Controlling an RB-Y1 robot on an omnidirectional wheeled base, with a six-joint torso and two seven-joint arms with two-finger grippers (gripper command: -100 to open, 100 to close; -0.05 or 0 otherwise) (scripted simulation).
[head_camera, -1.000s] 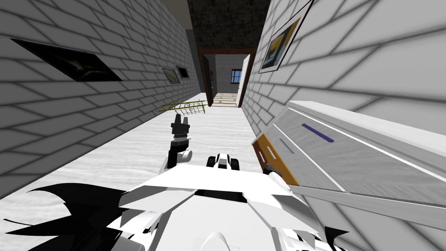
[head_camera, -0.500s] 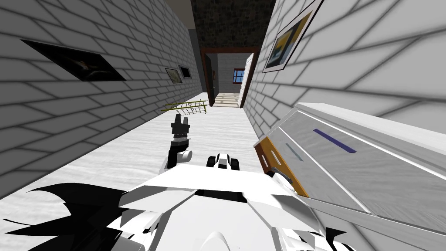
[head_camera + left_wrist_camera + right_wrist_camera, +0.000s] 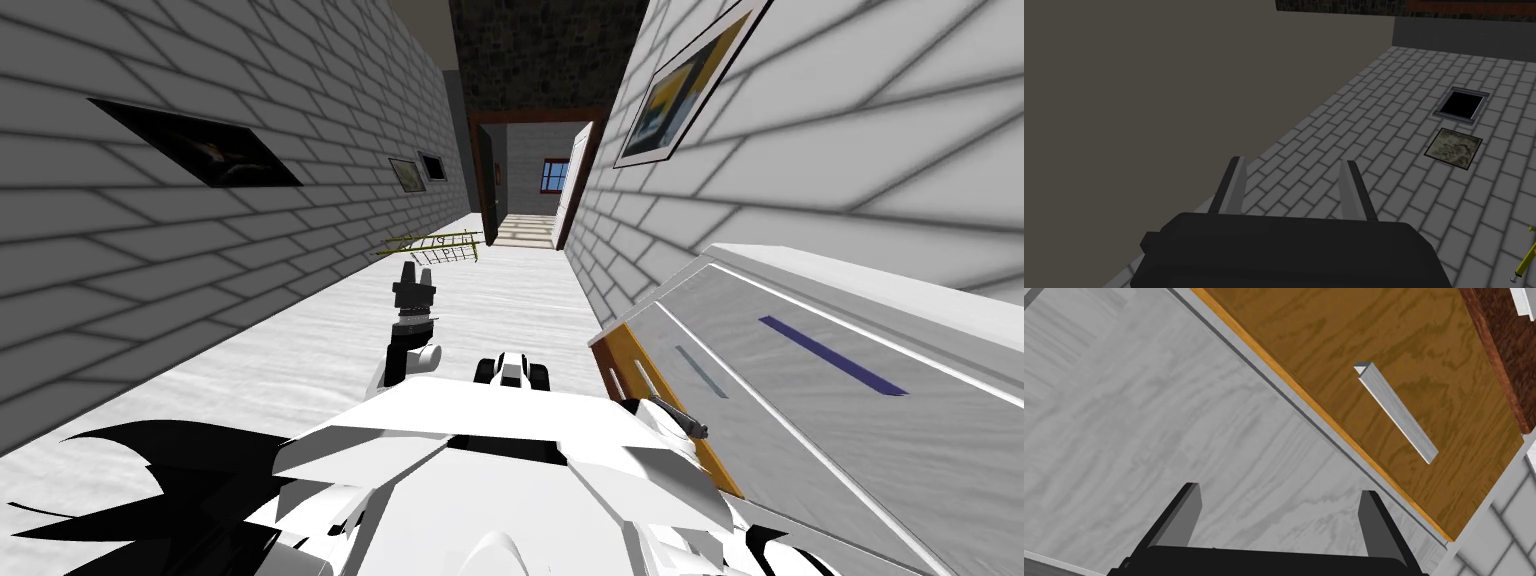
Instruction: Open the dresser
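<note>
Grey-fronted, the dresser stood along the right wall; the right gripper, fingers spread and empty, faced it near the pale handle of a brown panel. The left gripper was likewise released.

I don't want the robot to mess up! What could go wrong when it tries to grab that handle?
1. The open right gripper points at the grey surface, with the handle off to one side on the brown front; shutting now would probably catch nothing.
2. The handle runs slanted to the gripper, so a grip might slip.
3. The dresser is close, so a pulled front could bump the robot.
</note>
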